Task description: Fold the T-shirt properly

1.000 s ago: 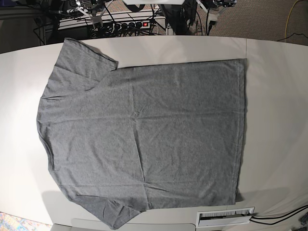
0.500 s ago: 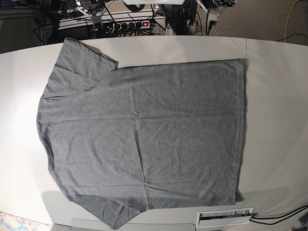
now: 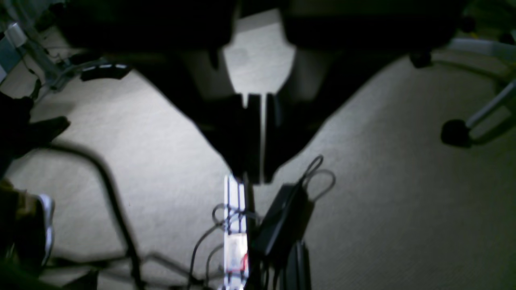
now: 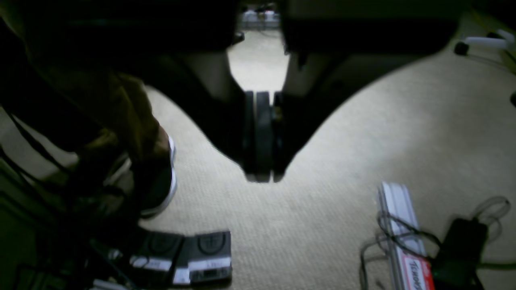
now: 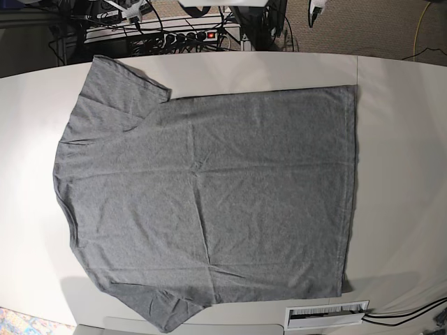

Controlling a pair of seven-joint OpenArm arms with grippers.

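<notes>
- The T-shirt (image 5: 209, 202) lies spread flat on the white table (image 5: 398, 174) in the base view, unfolded — neck and sleeves toward the left edge of the picture, bottom hem running down the right.
- One sleeve points up at the top left, the other reaches the lower edge at the bottom left; the cloth is lightly creased.
- No arm or gripper shows above the table in that view.
- Beyond the table's far edge sits a power strip (image 5: 187, 35) amid dark cables.
- A white vent-like slot (image 5: 327, 314) sits at the near edge, just below the shirt's lower right corner.
- Left wrist view: the left gripper (image 3: 254, 175) hangs over pale carpet (image 3: 403, 181), not the table — its dark jaws are nearly together, only a thin bright slit between them, nothing held.
- Below it lie a white strip (image 3: 234, 225), looped cables and a black adapter (image 3: 278, 221); the picture is dim and blurred.
- Right wrist view: the right gripper (image 4: 260, 177) also hangs over carpet, jaws pressed together, empty.
- To its left a person's shoe (image 4: 161, 185) and trouser leg; below, two black foot pedals (image 4: 193, 253); at lower right a white strip with cables.
</notes>
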